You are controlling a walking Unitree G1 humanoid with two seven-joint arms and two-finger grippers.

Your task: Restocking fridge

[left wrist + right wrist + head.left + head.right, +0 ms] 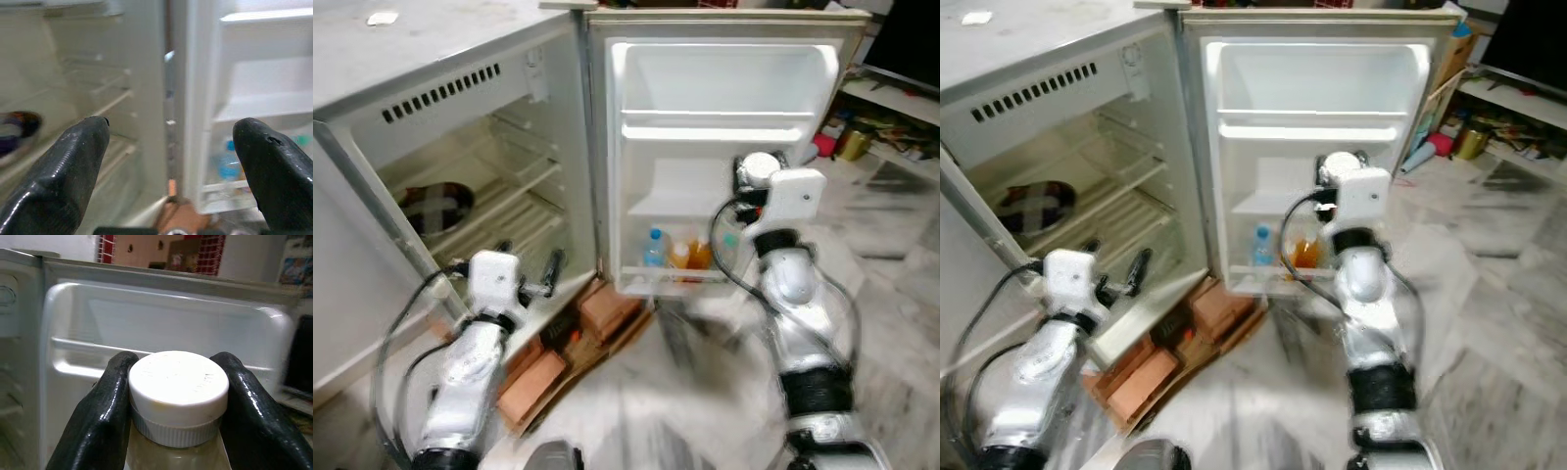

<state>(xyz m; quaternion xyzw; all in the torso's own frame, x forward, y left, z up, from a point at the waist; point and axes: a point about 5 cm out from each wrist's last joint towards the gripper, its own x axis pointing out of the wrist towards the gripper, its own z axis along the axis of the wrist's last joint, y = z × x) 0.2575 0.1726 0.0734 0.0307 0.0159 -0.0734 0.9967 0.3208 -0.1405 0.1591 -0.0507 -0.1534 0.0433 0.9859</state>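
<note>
Right wrist view: right hand pinches white-capped bottle; door shelf behind it is empty.

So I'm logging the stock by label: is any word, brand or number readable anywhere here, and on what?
None can be read.
Bottles in the door's bottom shelf: labels blurred.
White-capped bottle held in the right gripper: faint specks on the cap, unreadable.
Clutter on the shelf at right: too small.
</note>
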